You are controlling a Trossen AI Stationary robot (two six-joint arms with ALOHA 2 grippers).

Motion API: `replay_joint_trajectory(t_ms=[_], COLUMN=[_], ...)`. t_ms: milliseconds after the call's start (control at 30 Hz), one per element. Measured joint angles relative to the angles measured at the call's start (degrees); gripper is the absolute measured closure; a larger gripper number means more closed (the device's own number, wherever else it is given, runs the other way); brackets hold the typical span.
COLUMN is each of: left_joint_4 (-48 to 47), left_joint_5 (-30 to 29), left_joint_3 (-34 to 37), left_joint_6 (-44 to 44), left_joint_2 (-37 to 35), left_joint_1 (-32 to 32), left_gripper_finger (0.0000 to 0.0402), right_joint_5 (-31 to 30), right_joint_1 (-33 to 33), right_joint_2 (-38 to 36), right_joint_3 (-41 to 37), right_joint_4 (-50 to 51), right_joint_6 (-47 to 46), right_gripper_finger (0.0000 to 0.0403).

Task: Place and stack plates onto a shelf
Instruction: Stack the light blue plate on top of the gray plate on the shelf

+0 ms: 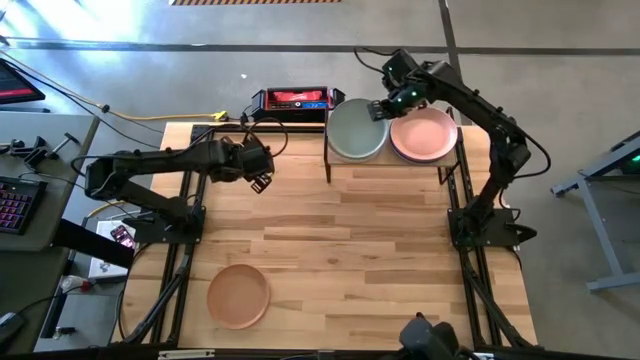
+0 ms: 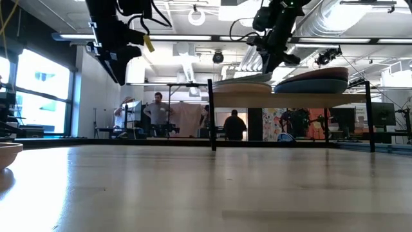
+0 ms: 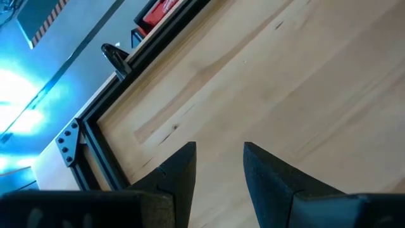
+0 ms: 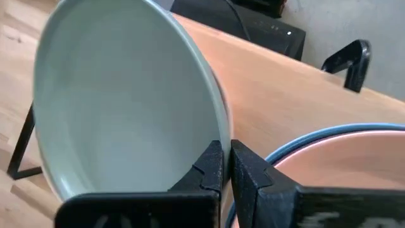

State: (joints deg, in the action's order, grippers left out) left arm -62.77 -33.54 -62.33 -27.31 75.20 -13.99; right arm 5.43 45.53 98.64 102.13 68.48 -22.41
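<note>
While my right gripper (image 1: 380, 108) pinches the sage green plate's (image 1: 355, 131) rim on the shelf (image 4: 285, 82), beside the pink-topped stack (image 1: 424, 135), the peach plate (image 1: 238, 295) lies nearer my empty, spread left gripper (image 1: 262, 180).

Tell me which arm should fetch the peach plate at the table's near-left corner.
Left, probably. The left gripper hovers open and empty on the same side as the peach plate. The right gripper is shut on the sage green plate at the shelf.
</note>
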Motion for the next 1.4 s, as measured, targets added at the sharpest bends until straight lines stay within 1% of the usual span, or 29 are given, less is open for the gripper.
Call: replay_joint_trajectory(t_ms=[433, 533, 633, 867, 1133, 1267, 1400], left_joint_4=[0.0, 0.0, 0.0, 0.1, 0.1, 0.1, 0.1], left_joint_5=[0.0, 0.0, 0.0, 0.0, 0.0, 0.0, -0.1], left_joint_3=[0.0, 0.0, 0.0, 0.0, 0.0, 0.0, 0.0], left_joint_6=[0.1, 0.0, 0.0, -0.1, -0.4, -1.0, -1.0], left_joint_2=[0.0, 0.0, 0.0, 0.0, 0.0, 0.0, 0.0], left_joint_1=[-1.9, -1.9, -1.9, -1.9, -1.9, -1.9, -1.9], left_gripper_finger=[0.0282, 0.0282, 0.0282, 0.0282, 0.0282, 0.0282, 0.0282], right_joint_5=[0.0, -2.4, -3.3, -3.1, -2.6, -2.6, -3.0], right_joint_1=[-0.7, -0.7, -0.7, -0.7, -0.8, -1.2, -1.7], right_joint_2=[3.9, 4.0, 4.0, 4.0, 4.0, 4.1, 4.1], right_joint_3=[0.0, 0.0, 0.0, 0.0, 0.0, 0.0, 0.0], right_joint_4=[1.8, 1.7, 1.6, -1.0, -1.2, -2.2, -3.5], right_joint_6=[1.1, 1.4, 1.4, 1.8, 3.4, 4.7, 4.7], right_gripper_finger=[0.0402, 0.0402, 0.0402, 0.0402, 0.0401, 0.0381, 0.0342])
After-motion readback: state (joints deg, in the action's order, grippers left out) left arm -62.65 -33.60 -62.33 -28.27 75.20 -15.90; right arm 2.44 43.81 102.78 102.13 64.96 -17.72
